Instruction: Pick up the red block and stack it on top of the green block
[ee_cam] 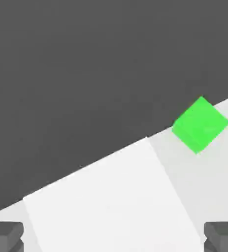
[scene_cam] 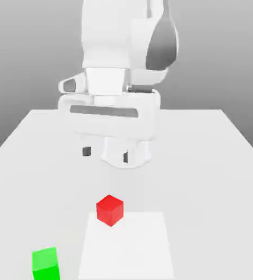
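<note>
The red block (scene_cam: 110,210) is a small cube resting on the white table, at the far edge of a brighter white patch (scene_cam: 134,246). The green block (scene_cam: 45,263) sits apart from it, nearer the camera and toward the exterior view's left; it also appears in the hand view as a green block (ee_cam: 200,124) close to the table's edge. My gripper (scene_cam: 106,154) hangs above the table behind the red block, open, its dark fingertips (scene_cam: 86,151) wide apart with nothing between them. In the hand view the gripper (ee_cam: 114,237) has its two grey fingertips (ee_cam: 5,235) far apart.
The white table (scene_cam: 205,164) stretches wide around both blocks. The robot's white base and arm (scene_cam: 123,65) rise at the back. In the hand view the table's edge (ee_cam: 86,165) runs just past the green block, with dark floor beyond.
</note>
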`<action>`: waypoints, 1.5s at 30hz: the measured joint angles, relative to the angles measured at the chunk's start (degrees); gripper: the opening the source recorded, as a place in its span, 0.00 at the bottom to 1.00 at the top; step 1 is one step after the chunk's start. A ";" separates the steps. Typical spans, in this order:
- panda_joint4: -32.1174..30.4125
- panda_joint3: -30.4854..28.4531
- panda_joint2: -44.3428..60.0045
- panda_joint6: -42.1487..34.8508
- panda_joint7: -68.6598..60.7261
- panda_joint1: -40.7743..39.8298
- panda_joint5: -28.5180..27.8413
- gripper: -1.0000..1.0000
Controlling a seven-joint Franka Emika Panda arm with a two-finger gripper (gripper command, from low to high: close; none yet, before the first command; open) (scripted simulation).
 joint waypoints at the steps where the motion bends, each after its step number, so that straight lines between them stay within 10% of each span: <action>1: -1.65 0.26 3.09 2.40 1.74 -0.58 -0.26 0.50; 8: -3.04 -1.73 24.12 19.27 8.34 -0.63 -4.65 0.50; 9: -2.84 -2.44 25.83 20.75 8.61 0.04 -4.94 0.00; 24: -4.92 -1.62 11.06 8.10 6.65 0.08 -2.08 0.00; 40: 26.04 -4.89 25.80 -8.13 0.16 -8.13 -2.80 0.00; 45: 29.00 -4.86 34.99 -1.92 -1.12 -8.84 -1.80 0.00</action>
